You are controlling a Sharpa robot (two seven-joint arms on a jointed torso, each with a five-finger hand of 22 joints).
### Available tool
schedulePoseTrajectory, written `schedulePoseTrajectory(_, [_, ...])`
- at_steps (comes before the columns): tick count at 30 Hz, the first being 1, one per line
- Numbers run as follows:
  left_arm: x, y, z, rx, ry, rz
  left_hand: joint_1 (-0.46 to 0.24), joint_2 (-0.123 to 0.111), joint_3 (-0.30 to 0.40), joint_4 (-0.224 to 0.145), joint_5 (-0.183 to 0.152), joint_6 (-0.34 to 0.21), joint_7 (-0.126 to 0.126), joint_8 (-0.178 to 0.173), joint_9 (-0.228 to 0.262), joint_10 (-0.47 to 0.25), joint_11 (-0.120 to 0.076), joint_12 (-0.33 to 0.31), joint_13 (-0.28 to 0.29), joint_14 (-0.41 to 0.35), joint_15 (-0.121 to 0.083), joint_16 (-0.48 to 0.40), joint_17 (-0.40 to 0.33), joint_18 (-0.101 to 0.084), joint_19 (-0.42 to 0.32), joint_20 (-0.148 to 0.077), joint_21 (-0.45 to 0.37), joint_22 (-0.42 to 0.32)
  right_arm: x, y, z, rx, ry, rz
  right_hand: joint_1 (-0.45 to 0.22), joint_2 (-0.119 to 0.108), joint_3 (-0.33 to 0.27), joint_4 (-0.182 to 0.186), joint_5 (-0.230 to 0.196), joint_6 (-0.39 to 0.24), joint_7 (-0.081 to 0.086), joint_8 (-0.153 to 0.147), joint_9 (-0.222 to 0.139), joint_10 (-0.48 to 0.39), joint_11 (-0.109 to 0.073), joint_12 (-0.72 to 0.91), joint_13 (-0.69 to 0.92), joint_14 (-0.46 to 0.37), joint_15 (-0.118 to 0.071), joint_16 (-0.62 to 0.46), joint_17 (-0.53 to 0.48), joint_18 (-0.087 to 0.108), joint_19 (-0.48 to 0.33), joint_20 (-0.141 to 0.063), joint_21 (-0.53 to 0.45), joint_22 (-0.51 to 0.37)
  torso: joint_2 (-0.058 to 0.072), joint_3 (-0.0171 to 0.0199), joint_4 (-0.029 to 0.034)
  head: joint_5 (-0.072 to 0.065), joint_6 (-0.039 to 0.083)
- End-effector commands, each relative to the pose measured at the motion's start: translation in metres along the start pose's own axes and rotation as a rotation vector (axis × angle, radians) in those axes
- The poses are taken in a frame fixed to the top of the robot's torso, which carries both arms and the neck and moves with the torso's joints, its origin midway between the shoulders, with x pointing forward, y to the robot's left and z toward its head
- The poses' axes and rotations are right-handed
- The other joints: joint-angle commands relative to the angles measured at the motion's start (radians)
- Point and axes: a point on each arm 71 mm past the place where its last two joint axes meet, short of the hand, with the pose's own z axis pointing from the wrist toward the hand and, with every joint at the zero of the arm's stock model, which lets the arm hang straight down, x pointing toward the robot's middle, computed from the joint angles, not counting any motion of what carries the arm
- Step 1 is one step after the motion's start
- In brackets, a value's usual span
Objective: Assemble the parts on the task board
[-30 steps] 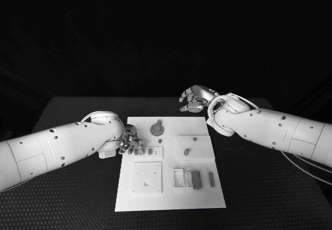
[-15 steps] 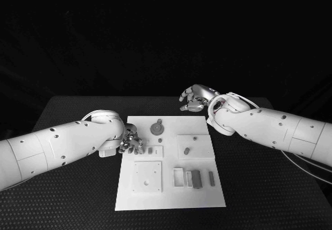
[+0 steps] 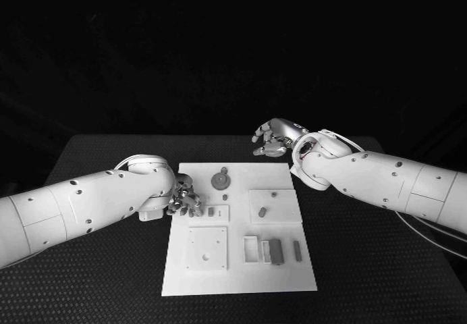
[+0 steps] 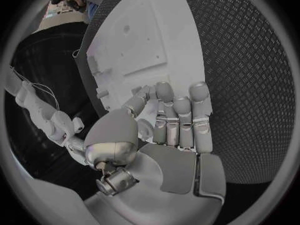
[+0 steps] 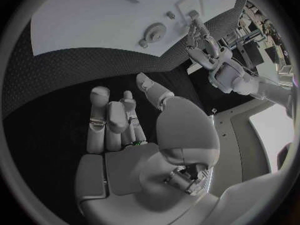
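The white task board (image 3: 240, 270) lies mid-table. On it are a round grey disc part (image 3: 222, 181), a small grey part (image 3: 211, 213) on a little square plate, a peg (image 3: 262, 213) on a raised square plate, and grey blocks (image 3: 275, 252) beside a slotted holder. My left hand (image 3: 183, 202) hangs over the board's left edge next to the little plate, its fingers (image 4: 181, 112) bent, thumb and forefinger closed in a pinch over the board (image 4: 131, 40), with nothing seen in them. My right hand (image 3: 277, 138) hovers over the black table past the board's far edge, fingers (image 5: 109, 120) curled in and holding nothing.
A blank square plate (image 3: 207, 248) with small holes sits on the board's near left. In the right wrist view the board (image 5: 94, 15), the disc part (image 5: 153, 32) and my left hand (image 5: 200, 37) lie ahead. Black table (image 3: 379, 256) surrounds the board.
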Motion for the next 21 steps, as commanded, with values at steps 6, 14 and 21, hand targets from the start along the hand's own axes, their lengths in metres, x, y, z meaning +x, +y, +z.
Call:
schedulePoseTrajectory(6, [0.0103, 0.0095, 0.0059, -0.046, 0.014, 0.019, 0.064, 0.051, 0.007, -0.001, 0.004, 0.008, -0.001, -0.002, 0.001, 0.005, -0.004, 0.005, -0.001, 0.006, -0.008, 0.005, -0.001, 0.037, 0.006, -0.005, 0.008, 0.023, 0.0010, 0.0004, 0.0000, -0.004, 0.009, -0.003, -0.009, 0.002, -0.001, -0.001, 0.003, -0.007, 0.013, -0.003, -0.001, -0.004, 0.001, 0.006, -0.002, -0.005, 0.000, -0.006, 0.000, 0.031, -0.002, -0.006, -0.007, 0.018, -0.001, -0.0001, 0.0002, 0.000, -0.001])
schedulePoseTrajectory(14, [0.0109, 0.0091, 0.0056, -0.041, 0.017, 0.012, 0.066, 0.051, 0.006, -0.001, 0.004, 0.010, -0.002, -0.001, 0.001, 0.008, -0.005, 0.006, -0.001, 0.008, -0.008, 0.007, -0.001, 0.036, 0.007, -0.005, 0.010, 0.023, 0.0014, 0.0004, -0.0001, -0.004, 0.010, -0.003, -0.009, 0.002, -0.001, -0.001, 0.003, -0.008, 0.013, -0.003, -0.001, -0.004, 0.001, 0.006, -0.002, -0.005, 0.000, -0.006, 0.000, 0.031, -0.001, -0.006, -0.007, 0.018, 0.000, 0.0002, 0.0001, 0.000, 0.000])
schedulePoseTrajectory(21, [0.0108, 0.0100, 0.0056, -0.045, 0.019, 0.013, 0.067, 0.051, 0.006, -0.002, 0.004, 0.011, -0.003, -0.001, 0.001, 0.009, -0.006, 0.006, -0.002, 0.009, -0.008, 0.007, -0.001, 0.036, 0.008, -0.005, 0.011, 0.023, 0.0014, 0.0002, -0.0002, -0.004, 0.011, -0.003, -0.009, 0.002, -0.001, -0.001, 0.003, -0.008, 0.013, -0.003, -0.001, -0.004, 0.001, 0.006, -0.002, -0.005, 0.000, -0.006, 0.000, 0.031, -0.001, -0.006, -0.007, 0.018, 0.000, 0.0000, 0.0005, -0.001, 0.000])
